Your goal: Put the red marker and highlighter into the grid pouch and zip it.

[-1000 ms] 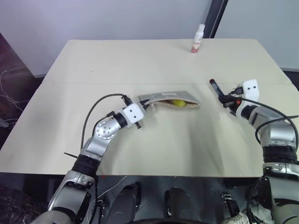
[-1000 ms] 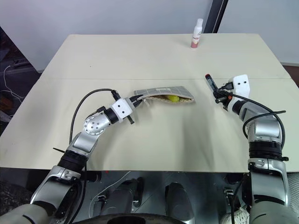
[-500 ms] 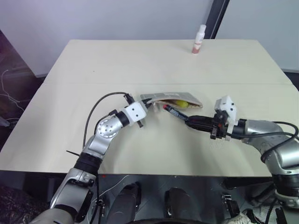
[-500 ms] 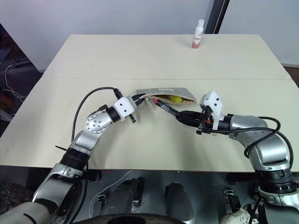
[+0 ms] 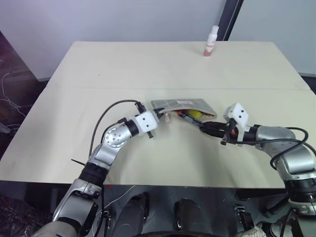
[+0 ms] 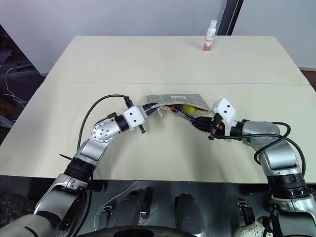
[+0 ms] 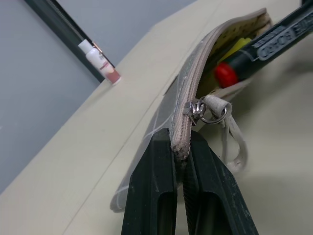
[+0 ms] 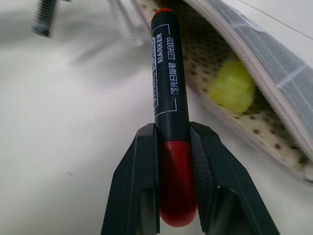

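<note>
1. At the near side of the table (image 5: 59, 148), we hold the red marker (image 8: 168, 93) in our right gripper (image 8: 175, 147), the two black fingers clamped on its barrel just above the red cap end, with the far tip aimed into the mouth of the grid pouch (image 6: 183, 100).
2. Just beyond, our left gripper (image 7: 180, 147) is pinched tight on the zipper-end corner of the pouch — the pull tab (image 7: 215, 108) hangs free beside the fingers, so the mouth gapes toward the marker.
3. We judge the step in hand to be feeding the marker in. To do it well, we should keep the barrel low and in line with the opening, slide it along the dotted lining, and let go only once most of its length is inside.
4. The highlighter (image 8: 234, 86) already lies in the pouch; the marker's tip seems to be at the lip, though we cannot tell how deep.
5. Farther off, a white bottle (image 5: 210, 41) stands well apart at the table's far edge — no obstacle.
</note>
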Controlling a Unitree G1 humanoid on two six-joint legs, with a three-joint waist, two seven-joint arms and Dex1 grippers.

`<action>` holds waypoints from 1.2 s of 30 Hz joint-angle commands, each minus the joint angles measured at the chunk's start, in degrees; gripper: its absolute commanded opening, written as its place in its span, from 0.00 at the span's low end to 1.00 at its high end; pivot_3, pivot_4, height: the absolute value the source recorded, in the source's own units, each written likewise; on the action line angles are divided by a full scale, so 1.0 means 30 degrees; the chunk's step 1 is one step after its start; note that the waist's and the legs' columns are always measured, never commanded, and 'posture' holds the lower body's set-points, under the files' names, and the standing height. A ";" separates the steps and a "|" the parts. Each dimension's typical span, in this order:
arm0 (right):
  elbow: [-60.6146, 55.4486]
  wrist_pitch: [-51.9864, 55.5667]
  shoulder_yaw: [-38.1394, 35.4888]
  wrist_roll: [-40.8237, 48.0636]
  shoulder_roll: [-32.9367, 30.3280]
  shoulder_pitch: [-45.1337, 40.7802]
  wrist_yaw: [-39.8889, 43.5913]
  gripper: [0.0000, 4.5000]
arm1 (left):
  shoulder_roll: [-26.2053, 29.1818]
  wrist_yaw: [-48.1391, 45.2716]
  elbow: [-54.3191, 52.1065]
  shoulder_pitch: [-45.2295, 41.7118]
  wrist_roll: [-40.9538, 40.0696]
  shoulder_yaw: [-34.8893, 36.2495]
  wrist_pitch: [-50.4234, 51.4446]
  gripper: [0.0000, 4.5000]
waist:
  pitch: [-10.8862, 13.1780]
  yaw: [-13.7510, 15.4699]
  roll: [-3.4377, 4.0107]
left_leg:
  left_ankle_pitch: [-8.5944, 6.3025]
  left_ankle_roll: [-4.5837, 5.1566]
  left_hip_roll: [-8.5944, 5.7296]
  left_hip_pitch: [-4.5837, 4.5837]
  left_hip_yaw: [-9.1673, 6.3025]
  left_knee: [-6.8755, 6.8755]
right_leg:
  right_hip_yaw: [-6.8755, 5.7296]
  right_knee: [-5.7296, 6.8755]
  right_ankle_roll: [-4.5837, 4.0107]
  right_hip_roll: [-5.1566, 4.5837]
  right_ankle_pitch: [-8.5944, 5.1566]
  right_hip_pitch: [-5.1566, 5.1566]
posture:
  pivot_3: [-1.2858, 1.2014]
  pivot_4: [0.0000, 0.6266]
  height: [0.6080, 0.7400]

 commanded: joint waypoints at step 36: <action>0.0989 -0.7593 0.3403 -0.5976 0.0406 -0.4749 -0.0191 0.83 | -0.0111 -0.1429 -0.1292 0.0123 -0.1244 -0.0117 0.0101 0.00 | 0.0000 -0.0034 0.0001 | 0.0009 -0.0013 -0.0005 -0.0003 -0.0007 -0.0009 | 0.0000 0.0008 0.0001 0.0010 0.0001 -0.0012 | 0.52 0.24 1.00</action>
